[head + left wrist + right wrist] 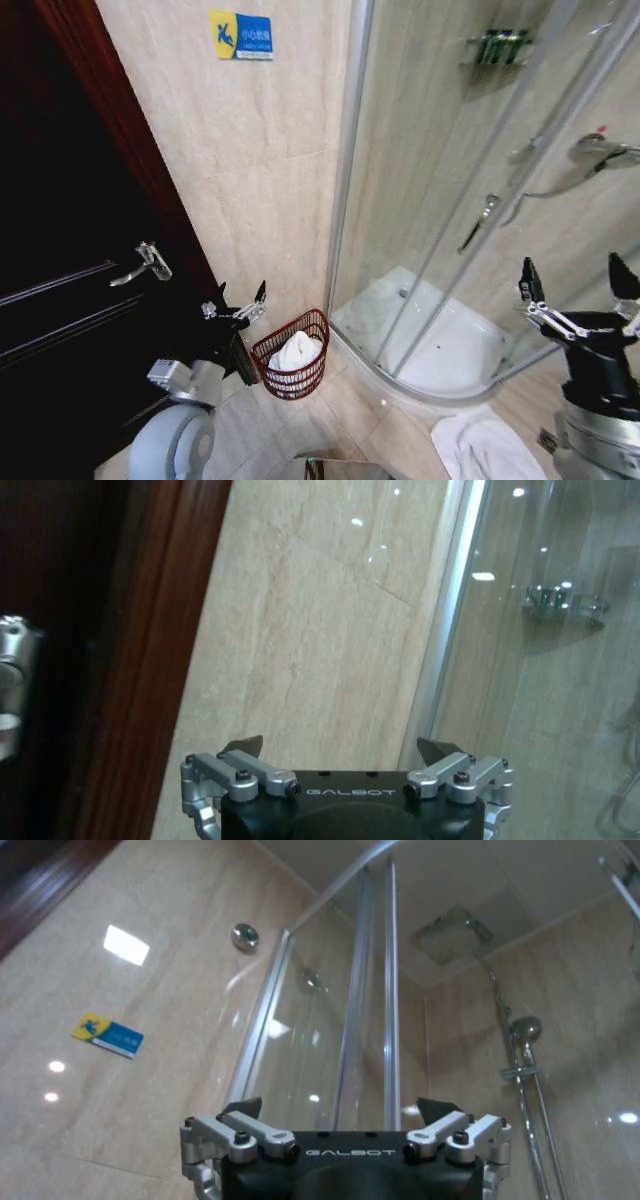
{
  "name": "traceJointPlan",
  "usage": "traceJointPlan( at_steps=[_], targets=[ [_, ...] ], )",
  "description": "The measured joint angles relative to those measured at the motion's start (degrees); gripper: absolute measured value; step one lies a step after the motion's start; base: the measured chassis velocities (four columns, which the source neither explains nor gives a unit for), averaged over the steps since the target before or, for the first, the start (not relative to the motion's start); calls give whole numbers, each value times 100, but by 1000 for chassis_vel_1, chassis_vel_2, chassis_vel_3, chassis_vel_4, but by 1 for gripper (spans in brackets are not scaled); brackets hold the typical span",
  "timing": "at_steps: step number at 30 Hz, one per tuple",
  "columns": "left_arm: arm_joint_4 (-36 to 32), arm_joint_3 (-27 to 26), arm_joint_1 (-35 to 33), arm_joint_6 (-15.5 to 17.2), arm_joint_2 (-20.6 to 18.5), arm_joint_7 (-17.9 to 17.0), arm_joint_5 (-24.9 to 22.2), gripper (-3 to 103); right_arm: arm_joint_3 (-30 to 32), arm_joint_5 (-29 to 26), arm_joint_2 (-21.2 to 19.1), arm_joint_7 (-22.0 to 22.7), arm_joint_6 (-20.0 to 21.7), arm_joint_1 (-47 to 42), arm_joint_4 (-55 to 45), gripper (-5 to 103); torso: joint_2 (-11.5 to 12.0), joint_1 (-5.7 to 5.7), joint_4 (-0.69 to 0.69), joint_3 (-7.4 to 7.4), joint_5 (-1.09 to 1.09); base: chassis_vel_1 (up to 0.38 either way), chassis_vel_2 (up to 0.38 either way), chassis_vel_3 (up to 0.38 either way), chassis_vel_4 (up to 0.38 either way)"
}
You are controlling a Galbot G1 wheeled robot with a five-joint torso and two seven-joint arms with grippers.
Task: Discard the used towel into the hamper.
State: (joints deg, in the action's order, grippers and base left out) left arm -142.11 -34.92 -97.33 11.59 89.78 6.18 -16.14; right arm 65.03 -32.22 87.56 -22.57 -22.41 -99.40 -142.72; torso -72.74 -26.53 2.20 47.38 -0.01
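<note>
GALBOT lettering on both wrists. Dark red-brown wire hamper [293, 356] on the floor by the shower enclosure [470, 200], white towel [296, 350] bunched inside. Left claw [241, 299] just beside its rim, spread wide, empty; right claw [578, 282] well apart, likewise.

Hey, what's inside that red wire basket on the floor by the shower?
A bunched white towel sits inside the hamper, filling most of it and rising near the rim. Anything beneath the towel is covered, so the basket's bottom cannot be seen.
</note>
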Motion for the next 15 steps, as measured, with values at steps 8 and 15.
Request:
traceJointPlan(
  at_steps=[8,15],
  targets=[
    [0,0,0,0,0,0,0,100,67,22,-8,-17,-96,41,119,100,1,0,0,1,1,207,-198,-213,207],
    [0,0,-1,0,1,0,0,100,75,11,-15,-11,-236,57,180,100,0,2,0,0,3,275,-294,-267,297]
  ],
)
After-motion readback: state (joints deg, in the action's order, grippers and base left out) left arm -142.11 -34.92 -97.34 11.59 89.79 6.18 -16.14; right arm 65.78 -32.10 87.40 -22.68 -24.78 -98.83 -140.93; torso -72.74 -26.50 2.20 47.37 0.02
